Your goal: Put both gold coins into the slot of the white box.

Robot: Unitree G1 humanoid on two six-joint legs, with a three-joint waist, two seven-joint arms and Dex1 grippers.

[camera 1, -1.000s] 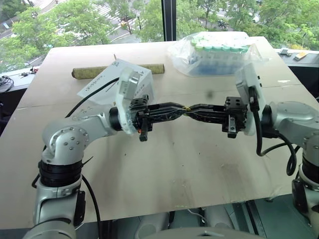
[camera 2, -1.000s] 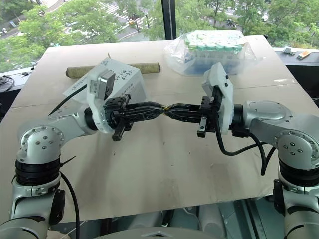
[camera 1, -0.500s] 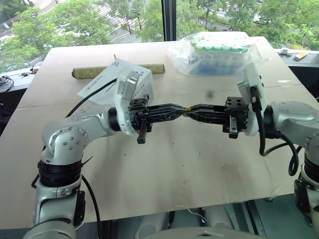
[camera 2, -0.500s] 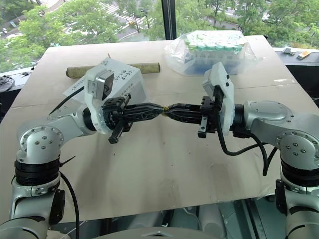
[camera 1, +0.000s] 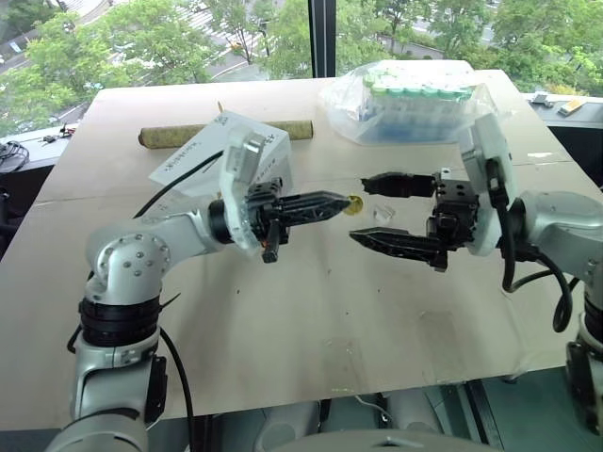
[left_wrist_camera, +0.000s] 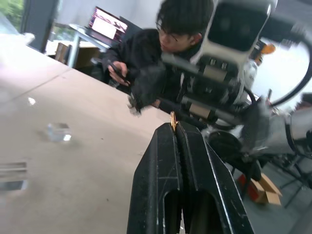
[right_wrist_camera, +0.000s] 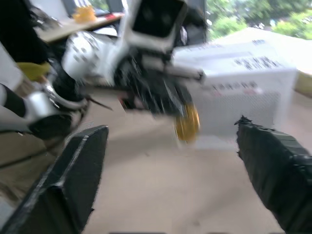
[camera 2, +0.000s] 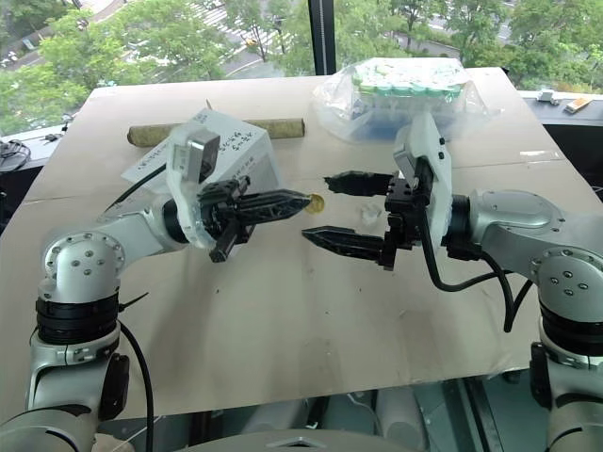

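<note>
My left gripper (camera 1: 339, 200) is shut on a gold coin (camera 1: 354, 201), which sticks out past its fingertips above the table. The same coin (left_wrist_camera: 173, 120) stands edge-on between the black tips in the left wrist view. My right gripper (camera 1: 367, 209) faces it, open wide, one finger toward the back and one toward the front of the table, touching nothing. The right wrist view has the coin (right_wrist_camera: 187, 123) between its spread fingers (right_wrist_camera: 78, 170). The white box (camera 1: 217, 149) stands behind my left arm; I cannot make out its slot.
A clear bag of green-capped tubes (camera 1: 415, 94) lies at the back right and a brown cardboard roll (camera 1: 179, 135) behind the box. A small clear plastic block (camera 1: 383, 213) rests under the right gripper. A person (left_wrist_camera: 161, 53) sits beyond the table.
The right gripper, earlier shut tip to tip with the left on the coin, has opened wide and let go. The left gripper keeps the coin.
</note>
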